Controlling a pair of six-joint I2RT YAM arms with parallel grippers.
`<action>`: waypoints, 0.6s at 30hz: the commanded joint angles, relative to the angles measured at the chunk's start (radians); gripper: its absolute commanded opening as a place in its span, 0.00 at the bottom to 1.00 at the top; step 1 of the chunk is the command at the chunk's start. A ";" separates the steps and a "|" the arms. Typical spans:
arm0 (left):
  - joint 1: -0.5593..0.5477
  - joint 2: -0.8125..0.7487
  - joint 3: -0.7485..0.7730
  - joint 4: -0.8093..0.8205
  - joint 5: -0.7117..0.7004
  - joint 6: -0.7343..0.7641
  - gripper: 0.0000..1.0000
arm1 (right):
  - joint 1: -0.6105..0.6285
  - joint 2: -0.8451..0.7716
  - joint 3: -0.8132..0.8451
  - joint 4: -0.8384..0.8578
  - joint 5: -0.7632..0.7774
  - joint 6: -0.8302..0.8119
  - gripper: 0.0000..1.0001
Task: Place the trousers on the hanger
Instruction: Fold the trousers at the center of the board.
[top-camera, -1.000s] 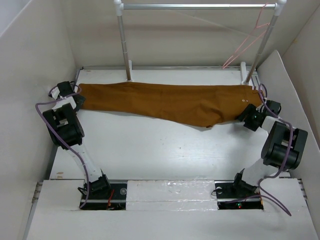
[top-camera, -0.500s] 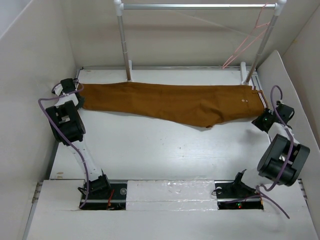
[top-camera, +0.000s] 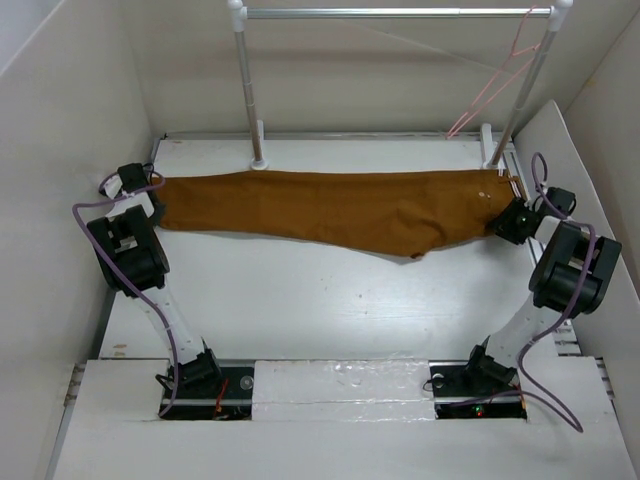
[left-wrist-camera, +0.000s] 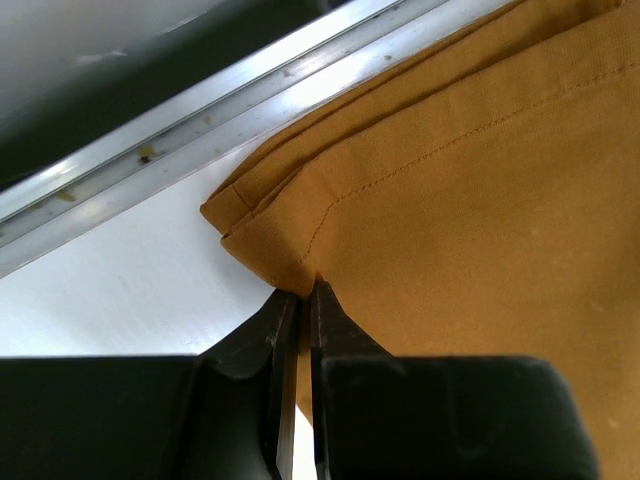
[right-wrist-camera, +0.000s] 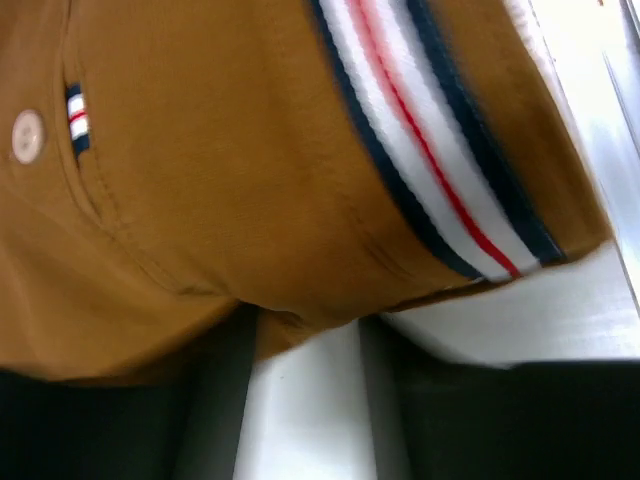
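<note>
One pair of rust-brown trousers (top-camera: 340, 205) lies stretched left to right across the far part of the white table (top-camera: 320, 300), hems at the left and striped waistband (right-wrist-camera: 440, 170) at the right. One pale-pink wire hanger (top-camera: 490, 90) hangs at the right end of the single silver rail (top-camera: 390, 13), beside the right of its two posts. Of the two grippers, the left gripper (left-wrist-camera: 300, 295) has its jaws almost together, pinching the hem corner. The right gripper (right-wrist-camera: 305, 340) sits at the waist, fingers slightly apart, with the cloth edge sagging at their tips and bare table showing between them.
</note>
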 joint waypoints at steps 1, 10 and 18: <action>0.018 -0.076 -0.022 -0.039 -0.099 0.037 0.00 | 0.024 0.034 0.027 0.046 -0.001 0.052 0.20; 0.018 -0.091 0.031 -0.153 -0.240 0.074 0.00 | -0.092 -0.228 -0.166 0.022 0.117 0.103 0.00; 0.018 -0.257 -0.166 -0.209 -0.348 0.087 0.00 | -0.224 -0.622 -0.365 -0.170 0.086 0.017 0.00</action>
